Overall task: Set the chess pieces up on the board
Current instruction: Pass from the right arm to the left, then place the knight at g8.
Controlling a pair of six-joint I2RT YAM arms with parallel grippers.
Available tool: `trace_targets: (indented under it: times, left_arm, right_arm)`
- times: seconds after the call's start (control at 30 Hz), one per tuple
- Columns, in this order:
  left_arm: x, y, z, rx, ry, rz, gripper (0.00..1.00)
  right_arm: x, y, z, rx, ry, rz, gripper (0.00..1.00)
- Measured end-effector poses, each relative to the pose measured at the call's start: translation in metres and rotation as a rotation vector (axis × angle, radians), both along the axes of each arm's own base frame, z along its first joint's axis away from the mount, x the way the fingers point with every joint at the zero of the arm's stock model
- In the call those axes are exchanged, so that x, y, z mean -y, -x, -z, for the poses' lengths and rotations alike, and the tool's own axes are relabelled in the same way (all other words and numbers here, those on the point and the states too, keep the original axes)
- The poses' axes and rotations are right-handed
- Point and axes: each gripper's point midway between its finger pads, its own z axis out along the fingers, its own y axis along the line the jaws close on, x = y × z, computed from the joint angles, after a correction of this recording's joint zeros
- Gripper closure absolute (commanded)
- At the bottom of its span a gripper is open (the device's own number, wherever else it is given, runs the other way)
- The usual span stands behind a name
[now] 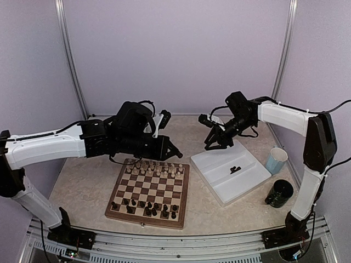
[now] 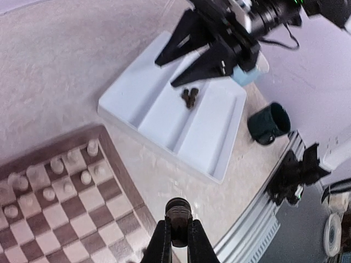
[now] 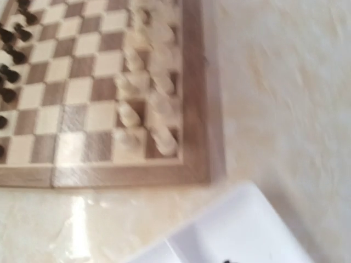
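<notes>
My left gripper (image 2: 177,233) is shut tight on one dark piece (image 2: 178,211) by the board's (image 1: 143,219) far right corner, and the dark rows (image 1: 145,207) lie on the near side.

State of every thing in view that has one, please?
Left gripper: shut on a dark brown-black chess piece.
Right gripper: open, empty.
Square wooden checkered board: cream pieces far side, dark pieces near side.
White rectangular tray: holds loose dark pieces.
Pale blue cup: upright.

No readable text, label or number — not even on the board (image 1: 148,189)
</notes>
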Motion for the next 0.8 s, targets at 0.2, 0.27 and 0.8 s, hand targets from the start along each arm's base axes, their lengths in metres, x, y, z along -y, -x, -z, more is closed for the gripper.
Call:
trace_targets:
  times: [0.2,0.27,0.8]
  left_arm:
    - [-0.048,0.079,0.029,-0.087,-0.152,-0.018,0.97]
    - [-0.072,0.097,0.049,-0.138,-0.214,-0.063,0.97]
    - [-0.182,0.137,0.089,-0.279,-0.33,-0.404,0.99]
  right_arm:
    - [0.015,-0.014,0.012,-0.031,-0.002,0.085,0.62]
    - [0.013,-0.017,0.011,-0.023,-0.012,0.094,0.62]
    - [0.013,-0.023,0.012,-0.02,-0.013,0.126,0.59]
